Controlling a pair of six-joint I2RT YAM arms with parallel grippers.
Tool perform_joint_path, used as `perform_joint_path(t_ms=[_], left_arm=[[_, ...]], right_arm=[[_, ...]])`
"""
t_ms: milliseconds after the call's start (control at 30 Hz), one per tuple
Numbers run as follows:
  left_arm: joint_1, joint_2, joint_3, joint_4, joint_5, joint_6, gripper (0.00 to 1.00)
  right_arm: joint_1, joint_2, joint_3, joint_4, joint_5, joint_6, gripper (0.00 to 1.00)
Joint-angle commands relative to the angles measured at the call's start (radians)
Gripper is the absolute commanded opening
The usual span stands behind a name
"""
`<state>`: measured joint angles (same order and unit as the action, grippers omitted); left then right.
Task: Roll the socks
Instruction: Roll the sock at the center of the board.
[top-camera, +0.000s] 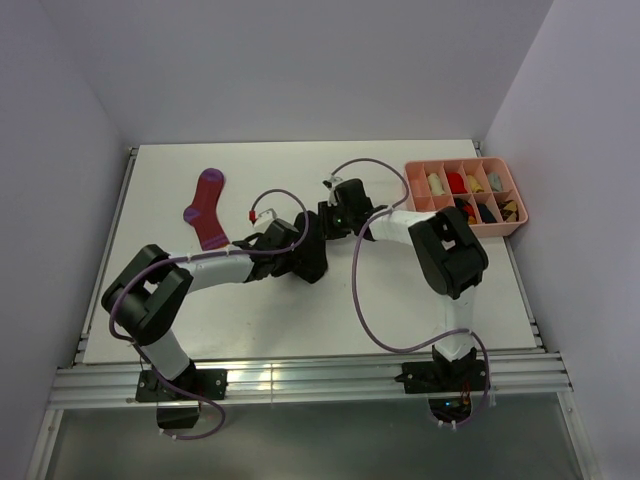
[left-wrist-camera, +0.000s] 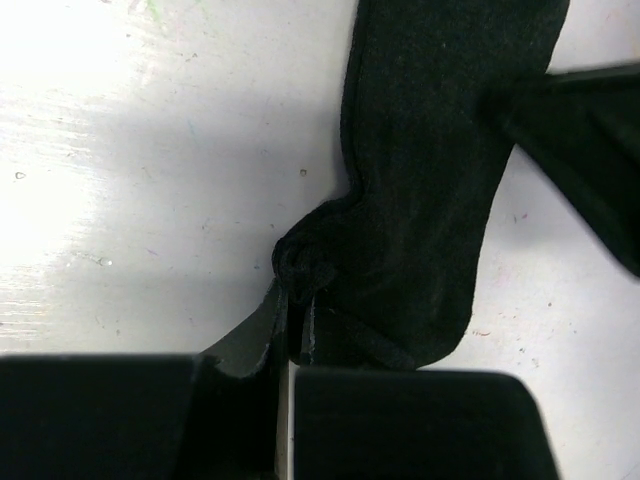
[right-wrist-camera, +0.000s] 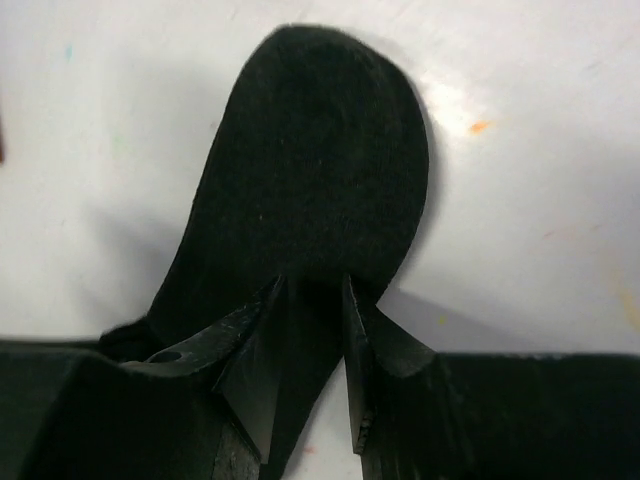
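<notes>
Handling: the black sock (left-wrist-camera: 420, 180) looks light, limp and thin. It will likely fold, bunch and drag rather than hold a shape, and a roll made of it may spring loose unless pinned.
Grip point: best taken by an edge or an end, with a small fold of cloth between the fingers, since the flat middle offers nothing to bite on. Holding one end down while the other is turned over seems the way to begin a roll.
Left pincer (left-wrist-camera: 292, 295): closed on a pinch of the black sock's side edge, where the cloth puckers at the fingertips.
Right pincer (right-wrist-camera: 312, 290): fingers standing apart, astride the sock just below its rounded end; no clamp on the cloth shows.
Black sock position: flat on the counter (top-camera: 280, 320) near its middle, between the two pincers and largely hidden under them in the top view.
Magenta sock (top-camera: 207, 208): flat on the counter, behind the left arm's forearm and apart from it, untouched. It looks just as soft but is longer, so it should need more turns to roll.
Tray (top-camera: 500, 230): at the far right of the counter, well apart from the black sock; several compartments hold small bundles.
Count, loose socks: two, one black and one magenta.
Count, tray: one; the bundles inside are too small to count surely.
Count, pincers: two, both at the black sock.
Stage: judged early; neither loose sock is rolled yet.
</notes>
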<state>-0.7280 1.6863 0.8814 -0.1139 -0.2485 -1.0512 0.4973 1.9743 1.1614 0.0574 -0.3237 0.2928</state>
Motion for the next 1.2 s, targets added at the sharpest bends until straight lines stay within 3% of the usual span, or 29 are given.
perform_joint_path(t_ms=[0,133,267,467,600,633,967,1167], left_arm=[[-0.004,-0.008,0.008,-0.087,0.025,0.051,0.0],[0.006,-0.039,-0.019,-0.101,0.043,0.069,0.0],[0.012,-0.033,0.017,-0.128,0.049,0.083,0.0],[0.012,0.038,0.099,-0.156,0.071,0.076,0.0],[0.013,0.065,0.125,-0.165,0.081,0.065,0.0],[0.012,0.085,0.148,-0.179,0.084,0.069,0.0],[0.021,0.104,0.171,-0.21,0.086,0.08,0.0],[0.022,0.116,0.175,-0.201,0.104,0.083,0.0]], right_arm=[[0.001,0.018,0.063,-0.033,0.135,0.009,0.36],[-0.003,0.02,0.075,-0.086,0.215,0.032,0.36],[-0.006,-0.032,0.054,-0.061,0.186,-0.006,0.37],[0.056,-0.308,-0.239,0.207,0.222,-0.101,0.37],[0.118,-0.425,-0.408,0.34,0.258,-0.152,0.49],[0.195,-0.46,-0.495,0.407,0.273,-0.211,0.53],[0.375,-0.5,-0.603,0.513,0.388,-0.365,0.57],[0.435,-0.433,-0.575,0.527,0.456,-0.417,0.57]])
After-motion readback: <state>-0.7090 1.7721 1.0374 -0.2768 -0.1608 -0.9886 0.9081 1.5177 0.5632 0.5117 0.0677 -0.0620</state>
